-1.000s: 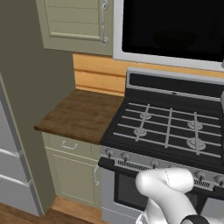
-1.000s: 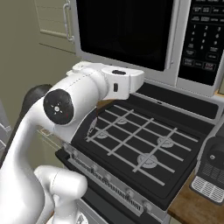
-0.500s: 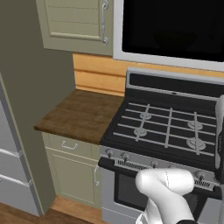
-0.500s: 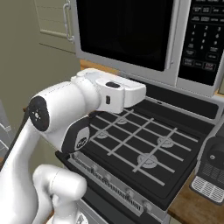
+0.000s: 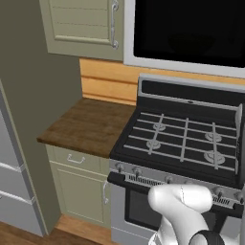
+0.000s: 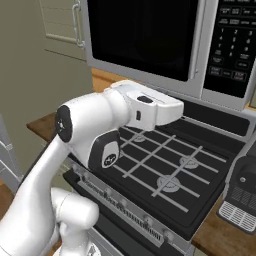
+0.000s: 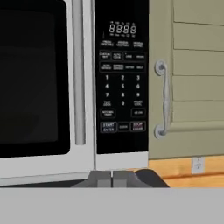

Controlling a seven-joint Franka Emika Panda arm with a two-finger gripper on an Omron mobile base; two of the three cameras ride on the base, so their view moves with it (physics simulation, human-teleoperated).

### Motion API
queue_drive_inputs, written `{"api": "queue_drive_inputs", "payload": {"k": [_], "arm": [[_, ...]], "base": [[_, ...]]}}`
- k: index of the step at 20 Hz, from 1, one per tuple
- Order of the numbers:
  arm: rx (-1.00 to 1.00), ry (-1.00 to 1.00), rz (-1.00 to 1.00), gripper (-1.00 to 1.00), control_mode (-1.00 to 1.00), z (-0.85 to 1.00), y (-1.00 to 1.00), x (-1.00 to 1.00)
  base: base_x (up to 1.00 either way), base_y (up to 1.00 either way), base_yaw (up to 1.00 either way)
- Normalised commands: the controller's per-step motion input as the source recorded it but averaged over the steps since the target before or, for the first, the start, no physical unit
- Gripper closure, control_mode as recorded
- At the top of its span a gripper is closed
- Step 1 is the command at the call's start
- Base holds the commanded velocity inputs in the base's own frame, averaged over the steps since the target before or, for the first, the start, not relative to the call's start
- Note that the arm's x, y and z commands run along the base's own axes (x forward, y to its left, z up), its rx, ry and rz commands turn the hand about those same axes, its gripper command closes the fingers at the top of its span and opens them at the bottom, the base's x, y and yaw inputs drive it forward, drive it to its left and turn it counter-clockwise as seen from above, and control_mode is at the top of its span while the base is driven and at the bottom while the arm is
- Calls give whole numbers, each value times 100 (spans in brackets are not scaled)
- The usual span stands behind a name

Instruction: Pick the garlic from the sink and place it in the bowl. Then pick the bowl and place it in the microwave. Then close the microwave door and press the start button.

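Observation:
The microwave [image 6: 200, 75] hangs above the stove with its door [image 7: 35, 78] shut flat against the frame. The door's black glass [image 5: 186, 28] is dark, and its grey bar handle [image 7: 78, 74] runs upright beside the dark control panel [image 7: 121, 78]. The start button [image 7: 108, 127] sits low on the left of that panel. My gripper [image 7: 112, 177] is shut, tips together with nothing between them, a short way in front of the panel and below the button. The garlic, the bowl and the sink are out of view.
A black gas stove [image 5: 184, 141] with grates lies under my arm [image 6: 95, 125]. A wooden counter [image 5: 86, 127] is at its left, a dark coffee machine [image 6: 242, 187] at its right. A pale cabinet door [image 7: 192, 65] with a curved handle [image 7: 164, 100] adjoins the microwave.
My arm has swung in the right base view: the elbow dropped to the left and the hand reached farther right toward the microwave's panel. The door has stayed shut.

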Motion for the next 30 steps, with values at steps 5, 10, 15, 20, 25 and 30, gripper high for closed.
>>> {"api": "queue_drive_inputs", "payload": {"k": [5,10,15,20,25,30], "arm": [[0,0,-1,100,-100,0,-28,24],[5,0,5,100,-100,0,-17,34],[9,0,13,100,-100,0,-26,28],[8,0,8,100,-100,2,-32,7],[1,0,0,100,-100,15,-4,20],[0,0,0,100,-100,14,-3,19]], "base": [[0,0,0],[0,0,0],[0,0,0],[0,0,0],[0,0,0],[0,0,0]]}}
